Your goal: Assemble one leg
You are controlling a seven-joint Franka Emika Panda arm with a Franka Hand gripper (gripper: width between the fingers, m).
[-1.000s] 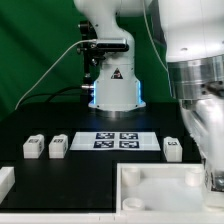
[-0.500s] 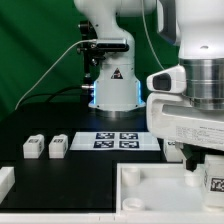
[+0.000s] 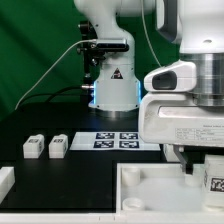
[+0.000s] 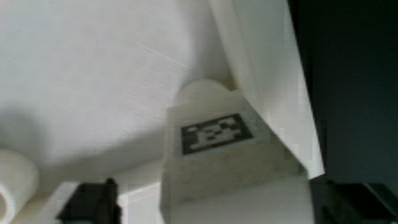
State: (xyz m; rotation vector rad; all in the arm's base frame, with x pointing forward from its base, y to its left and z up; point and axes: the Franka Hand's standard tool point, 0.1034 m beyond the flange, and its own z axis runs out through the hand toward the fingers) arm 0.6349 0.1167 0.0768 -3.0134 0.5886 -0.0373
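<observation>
**Leg standing in the tray**

The tool [image 3: 203,172] has one leg [image 3: 215,183] between its open fingers, in the white tray [image 3: 150,173] at the exterior view's right. In the wrist view the leg's tag faces the camera, with the tray's pale surface behind it. A second leg [image 3: 33,147] and a third leg [image 3: 58,146] stand side by side on the desk [image 3: 90,165] at the exterior view's left, near the marker board [image 3: 120,139].

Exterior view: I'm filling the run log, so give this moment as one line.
tool: open around leg | leg: standing in tray | two other legs: on table, exterior view's left
</observation>
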